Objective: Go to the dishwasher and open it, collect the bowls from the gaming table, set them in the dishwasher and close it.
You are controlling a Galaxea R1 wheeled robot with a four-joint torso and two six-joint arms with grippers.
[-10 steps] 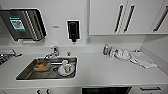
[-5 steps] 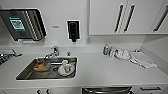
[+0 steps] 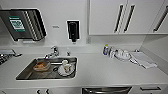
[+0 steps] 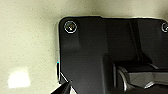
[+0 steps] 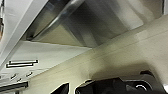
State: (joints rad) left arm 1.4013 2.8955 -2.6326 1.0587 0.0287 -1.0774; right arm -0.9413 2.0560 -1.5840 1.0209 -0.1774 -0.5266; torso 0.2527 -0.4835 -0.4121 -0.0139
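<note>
A wide stretch of white countertop [image 3: 95,67] is lying bare between the sink [image 3: 47,68] and the clutter by the right wall. Dishes are crowding the sink basin, the tap [image 3: 53,52] is standing behind it, and a folded cloth [image 3: 143,60] and bottle [image 3: 106,50] are blocking the right corner.
</note>
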